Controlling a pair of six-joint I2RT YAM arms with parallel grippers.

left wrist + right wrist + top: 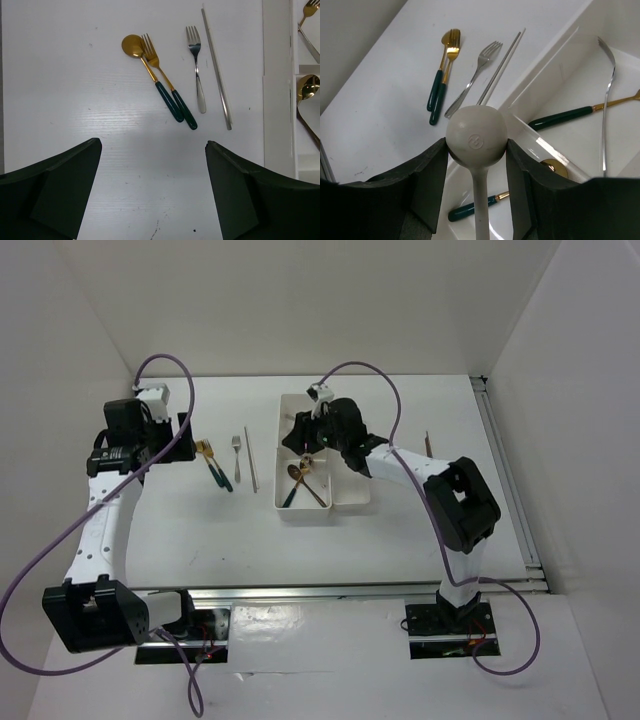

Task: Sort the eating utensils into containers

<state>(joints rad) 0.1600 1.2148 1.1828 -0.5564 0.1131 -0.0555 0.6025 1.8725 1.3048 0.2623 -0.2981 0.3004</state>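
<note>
Firstly, right gripper [476, 150]: jaws partway apart, clamped on the round bowl of a white spoon [476, 134], one finger [431, 172] on each side, the handle running back toward the wrist.
- Directly beneath: white tray [570, 145], split by a low wall.
- Under the spoon handle: a green-handled utensil [472, 209] lying in the nearer compartment, next to a gold bowl [552, 167].
- Beyond the wall: a second green-handled piece [560, 117] with a gold stem, and a slim silver utensil [607, 100], fork or spoon unclear. The first lies on the tray floor, the second leans against the tray's side.

Left gripper [152, 145]: jaws spread wide, nothing between them, hovering over the white table [75, 75].
- Ahead of the fingertips, nearest: gold spoon [150, 75] and gold fork [167, 82], both green-handled, side by side and touching, heads pointing away.
- Just right of these: silver fork [196, 70], tines pointing away.
- Right again: pair of silver chopsticks [216, 70], straight, apart from the fork.
- Farthest right: the tray's wall.
</note>
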